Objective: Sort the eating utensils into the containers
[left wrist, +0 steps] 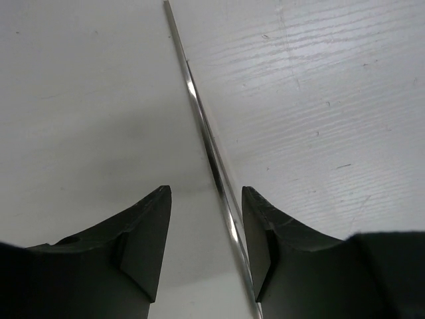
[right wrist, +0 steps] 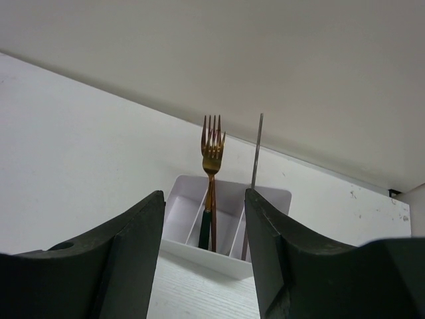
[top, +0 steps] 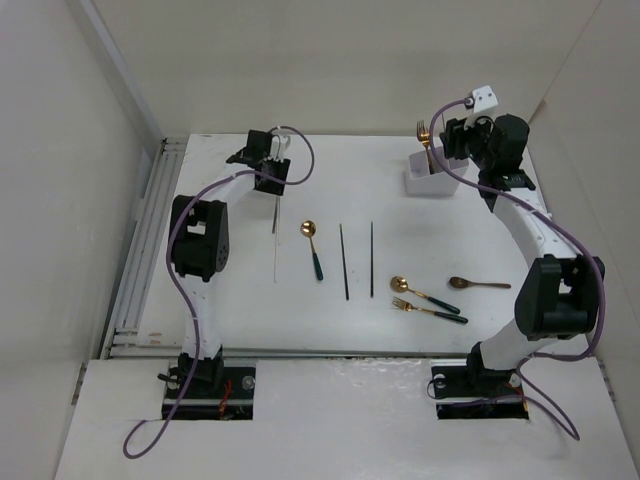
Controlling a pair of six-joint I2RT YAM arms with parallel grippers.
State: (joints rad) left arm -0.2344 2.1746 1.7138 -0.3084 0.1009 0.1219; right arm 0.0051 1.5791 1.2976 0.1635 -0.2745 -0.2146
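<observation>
Top view: a matte white desk (top: 330, 335) is seen, boxed in by plain off-white walls (top: 350, 60), with a metal rail (top: 140, 260) along the edge farthest left of the holder. The white holder (top: 432, 182), rectangular smooth plastic, is set toward the far side. A gold fork (top: 424, 140) is stood in it, tines up. The right pincer (top: 452, 138) is held just right of the holder, above it. Well left of the holder, the left pincer (top: 272, 158) is held at the far end of a thin silver chopstick (top: 275, 240). Left of and nearer than the holder, a gold spoon (top: 312, 248) with a dark green handle and two slim dark chopsticks (top: 344, 260), laid parallel, are seen. Nearer than the holder, a second gold spoon (top: 420, 292) and a second gold fork (top: 430, 311), both green-handled, are laid side by side, with a brown spoon (top: 480, 284) to their right.

Left wrist: the black fingers (left wrist: 143, 226) are spread apart, nothing pinched. The shiny chopstick is run between them, close by one finger. Faint grain is shown in the desk.

Right wrist: the pincer is spread open and empty. Three upright compartments are shown in the holder. The fork is in the middle one, and a second silver chopstick (right wrist: 256, 149) is in the right-hand one.
</observation>
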